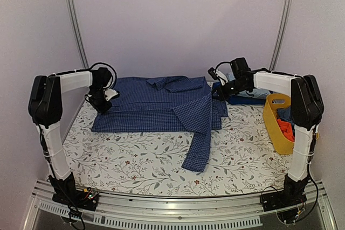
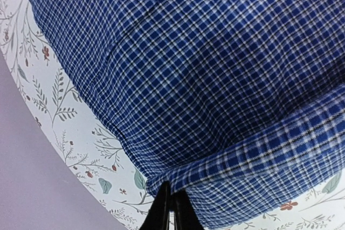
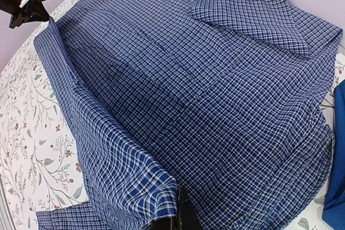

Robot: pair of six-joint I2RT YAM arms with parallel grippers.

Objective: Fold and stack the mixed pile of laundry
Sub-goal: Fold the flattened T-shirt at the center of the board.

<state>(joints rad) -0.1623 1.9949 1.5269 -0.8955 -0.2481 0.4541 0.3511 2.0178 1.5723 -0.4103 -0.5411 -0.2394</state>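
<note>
Blue checked shirt (image 1: 161, 106) spread out — left gripper (image 2: 171, 206), right gripper (image 3: 179, 213), both clamped on its edges.

- Tabletop (image 1: 135, 171), white with leaf-and-flower print.
- Yellow basket (image 1: 271, 125), at right edge of tabletop.
- Two metal poles (image 1: 74, 20), upright against lilac wall (image 1: 178, 20).
- Slotted grey rail (image 1: 178, 204) along near edge.
</note>
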